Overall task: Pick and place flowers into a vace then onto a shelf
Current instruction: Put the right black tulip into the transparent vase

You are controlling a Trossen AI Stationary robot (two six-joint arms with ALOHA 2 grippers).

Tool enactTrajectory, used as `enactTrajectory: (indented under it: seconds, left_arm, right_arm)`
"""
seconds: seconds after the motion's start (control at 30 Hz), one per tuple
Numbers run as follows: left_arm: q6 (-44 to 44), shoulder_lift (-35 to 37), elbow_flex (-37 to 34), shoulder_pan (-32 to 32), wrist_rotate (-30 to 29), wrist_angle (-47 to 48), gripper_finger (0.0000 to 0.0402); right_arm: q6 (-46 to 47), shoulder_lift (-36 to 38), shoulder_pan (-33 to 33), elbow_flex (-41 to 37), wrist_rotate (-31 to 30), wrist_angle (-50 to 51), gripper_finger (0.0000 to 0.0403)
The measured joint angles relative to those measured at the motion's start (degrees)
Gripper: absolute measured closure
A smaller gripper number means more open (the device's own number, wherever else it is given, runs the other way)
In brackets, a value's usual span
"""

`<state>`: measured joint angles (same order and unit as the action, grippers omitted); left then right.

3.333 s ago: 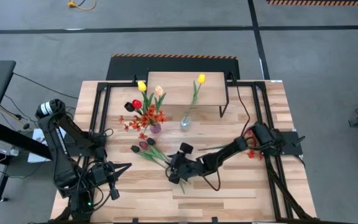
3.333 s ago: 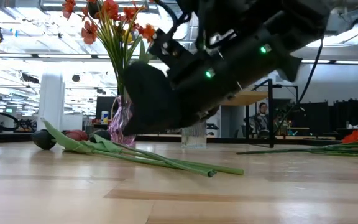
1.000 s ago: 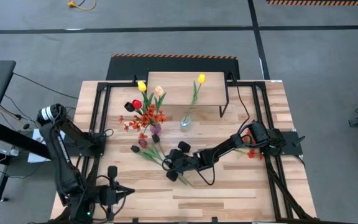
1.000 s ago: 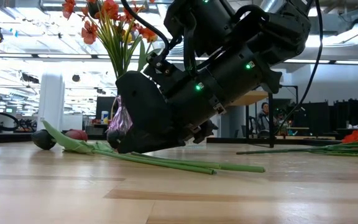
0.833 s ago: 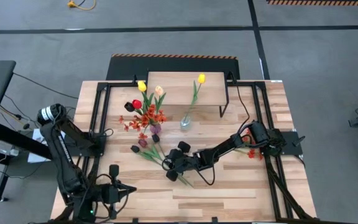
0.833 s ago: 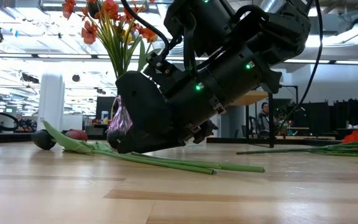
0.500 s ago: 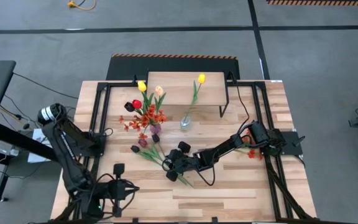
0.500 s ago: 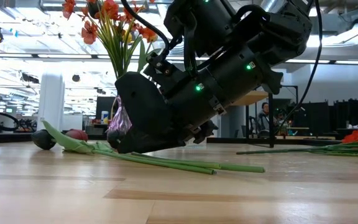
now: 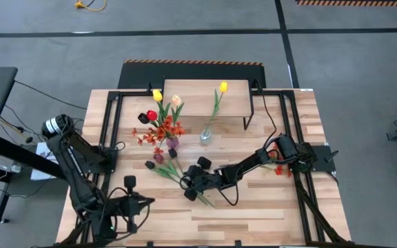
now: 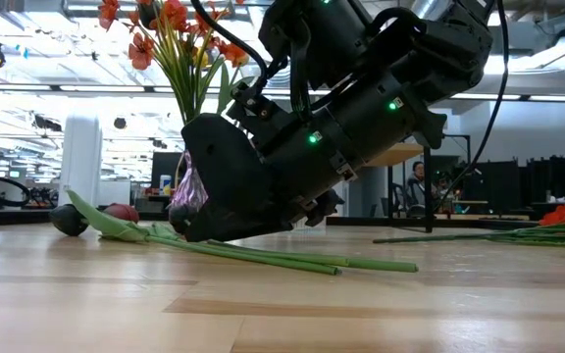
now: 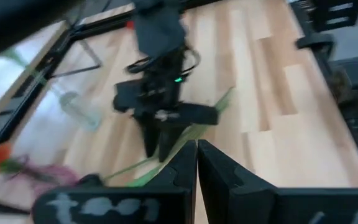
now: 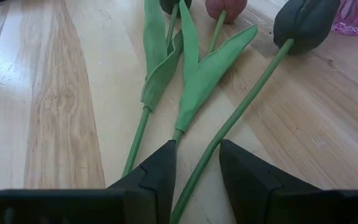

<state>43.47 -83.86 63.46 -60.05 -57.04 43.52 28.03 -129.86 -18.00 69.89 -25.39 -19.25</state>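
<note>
My right gripper (image 12: 194, 163) low over worktop (image 9: 253, 207), fingers (image 12: 160, 168) partly apart, straddling green stem of dark tulip (image 12: 306, 22) lying flat; stem between fingers, cannot tell whether gripped. Two more stems alongside, red tulip (image 12: 225, 6) beyond. My left gripper (image 9: 145, 201) closed, empty, hovering at near-left worktop corner. Farther: pink vase (image 9: 173, 142) holding orange-red spray and tulips; clear vase (image 9: 205, 137) with yellow tulip (image 9: 222, 87), just before shelf (image 9: 198, 100). More flowers (image 9: 279, 169) lying at right arm base.

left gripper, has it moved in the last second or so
Yes. In the high view the left gripper has swung up from the table's near edge, toward the tulips lying mid-table.
</note>
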Motion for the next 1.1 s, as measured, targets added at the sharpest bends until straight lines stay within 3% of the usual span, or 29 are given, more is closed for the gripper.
enactTrajectory:
  seconds: [0.1,0.17,0.23,0.3,0.37,0.43,0.6,0.77,0.87,1.1]
  left_arm:
    - [1.0,0.1,0.0,-0.6,0.1,-2.5,0.0401]
    - [-6.9,0.1,0.0,-1.1,3.0,-10.6,0.0401]
    - [-18.0,-0.3,-0.8,-1.5,8.0,-21.8,0.0401]
    - [-28.2,-0.4,-3.5,-1.7,17.0,-31.5,0.0401]
    - [-35.6,0.1,-5.7,-1.6,24.3,-36.5,0.0401]
    - [-39.0,2.7,-7.9,-1.5,26.9,-40.2,0.0401]
    - [-40.2,13.4,-19.8,-1.2,22.9,-48.7,0.0401]
    - [-43.5,28.9,-36.6,-0.5,21.3,-71.5,0.0401]
    - [-42.8,36.2,-43.9,1.0,19.8,-79.6,0.0401]
    - [-37.4,44.6,-47.5,3.0,13.0,-72.2,0.0401]
  right_arm:
    - [0.0,0.0,0.0,0.0,0.0,0.0,0.0285]
    - [0.0,0.0,0.0,0.0,0.0,0.0,0.0285]
    - [0.0,0.0,0.0,0.0,0.0,0.0,0.0285]
    - [0.0,0.0,0.0,0.0,0.0,-0.1,0.0285]
    - [0.0,0.0,0.0,0.0,0.0,-0.1,0.0285]
    - [0.0,0.0,0.0,0.0,0.0,-0.3,0.0285]
    - [-0.3,0.0,-0.3,0.0,-0.2,-0.3,0.0285]
    - [-1.3,0.0,-0.3,0.0,-0.2,-0.3,0.0285]
    - [-1.5,0.0,0.0,0.0,-0.2,-0.2,0.0285]
    - [-1.5,0.0,0.5,0.0,0.0,0.0,0.0285]
